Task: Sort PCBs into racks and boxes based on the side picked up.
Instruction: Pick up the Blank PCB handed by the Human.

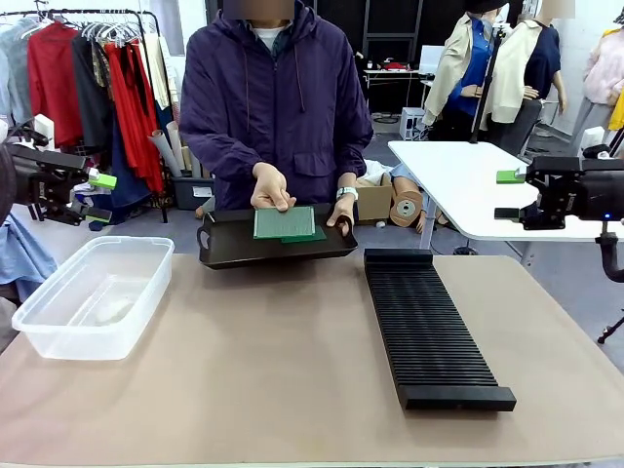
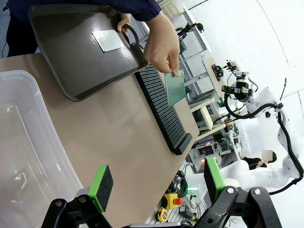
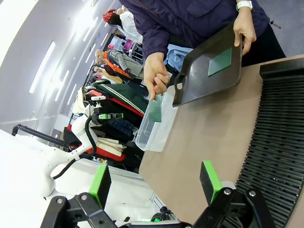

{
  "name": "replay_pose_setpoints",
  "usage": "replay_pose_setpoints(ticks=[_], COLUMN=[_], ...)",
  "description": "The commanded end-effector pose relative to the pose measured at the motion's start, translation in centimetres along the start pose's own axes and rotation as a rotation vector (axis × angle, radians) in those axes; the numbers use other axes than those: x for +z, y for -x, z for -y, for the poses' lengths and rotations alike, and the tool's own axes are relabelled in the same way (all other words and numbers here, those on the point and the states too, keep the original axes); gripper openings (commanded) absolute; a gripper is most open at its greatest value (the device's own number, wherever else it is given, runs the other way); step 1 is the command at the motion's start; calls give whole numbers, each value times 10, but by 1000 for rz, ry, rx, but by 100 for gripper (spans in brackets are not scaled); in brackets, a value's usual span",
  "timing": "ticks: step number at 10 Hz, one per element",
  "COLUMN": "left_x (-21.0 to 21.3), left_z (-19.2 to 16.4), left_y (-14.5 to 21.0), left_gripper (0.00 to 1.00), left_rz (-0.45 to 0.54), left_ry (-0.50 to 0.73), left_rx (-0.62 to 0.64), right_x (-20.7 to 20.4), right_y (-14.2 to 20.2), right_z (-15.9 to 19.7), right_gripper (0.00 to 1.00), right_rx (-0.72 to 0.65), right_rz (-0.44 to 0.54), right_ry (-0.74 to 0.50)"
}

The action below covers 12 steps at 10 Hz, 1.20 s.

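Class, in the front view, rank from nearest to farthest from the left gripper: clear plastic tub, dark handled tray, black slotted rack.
1. Clear plastic tub, just below the left gripper.
2. Dark handled tray, far middle.
3. Black slotted rack, right of centre.

- Held PCB (image 1: 284,222): pale grey-green face, fine grid of dots.
- Second PCB (image 1: 314,236), on the tray: darker plain green.
- Tray (image 1: 234,249): smooth black, no pattern.
- Rack (image 1: 429,331): black, ribbed with fine parallel slots across its width.
- Box (image 1: 88,341): clear, colourless plastic.
- Table (image 1: 253,380): plain beige-brown top.
- Person's jacket (image 1: 283,97): dark purple.
- Wristband (image 1: 347,193): white.
- Left gripper (image 2: 156,183): black, with bright green pads (image 2: 100,187).
- Right gripper (image 3: 155,181): black, with green pads (image 3: 209,180).
- Rack of clothes (image 1: 117,88) behind: red, grey, dark garments.
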<state>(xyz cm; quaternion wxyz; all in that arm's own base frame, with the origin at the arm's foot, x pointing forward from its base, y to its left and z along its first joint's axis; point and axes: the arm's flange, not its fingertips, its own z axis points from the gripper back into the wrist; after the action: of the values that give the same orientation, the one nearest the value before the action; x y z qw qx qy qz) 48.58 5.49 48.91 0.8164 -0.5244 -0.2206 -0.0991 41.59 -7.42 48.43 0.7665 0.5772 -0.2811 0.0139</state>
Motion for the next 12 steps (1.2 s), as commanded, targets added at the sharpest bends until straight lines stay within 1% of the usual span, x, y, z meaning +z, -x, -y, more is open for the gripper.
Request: replay_pose_setpoints(ticks=[1, 2, 3, 4, 7, 9, 10, 12], left_x=[1, 1, 1, 1, 1, 1, 1, 1], left_z=[0, 0, 0, 0, 0, 0, 0, 0], left_y=[0, 0, 0, 0, 0, 0, 0, 0], left_gripper=[100, 100, 100, 100, 100, 100, 100, 100], left_rz=[2, 2, 2, 2, 2, 2, 2, 2], left_ry=[2, 2, 2, 2, 2, 2, 2, 2], left_rx=[-1, -1, -1, -1, -1, -1, -1, -1], right_x=[0, 0, -10, -28, -63, -92, -102, -119], right_y=[-2, 0, -2, -3, -1, -1, -4, -10], right_z=[-2, 0, 7, 17, 31, 40, 44, 51], right_gripper=[100, 100, 100, 100, 100, 100, 100, 100], right_rx=[-5, 0, -15, -24, -59, -79, -61, -79], right_rz=[0, 0, 14, -5, -126, -214, -232, -281], right_ry=[-3, 0, -9, -35, -67, -67, -85, -89])
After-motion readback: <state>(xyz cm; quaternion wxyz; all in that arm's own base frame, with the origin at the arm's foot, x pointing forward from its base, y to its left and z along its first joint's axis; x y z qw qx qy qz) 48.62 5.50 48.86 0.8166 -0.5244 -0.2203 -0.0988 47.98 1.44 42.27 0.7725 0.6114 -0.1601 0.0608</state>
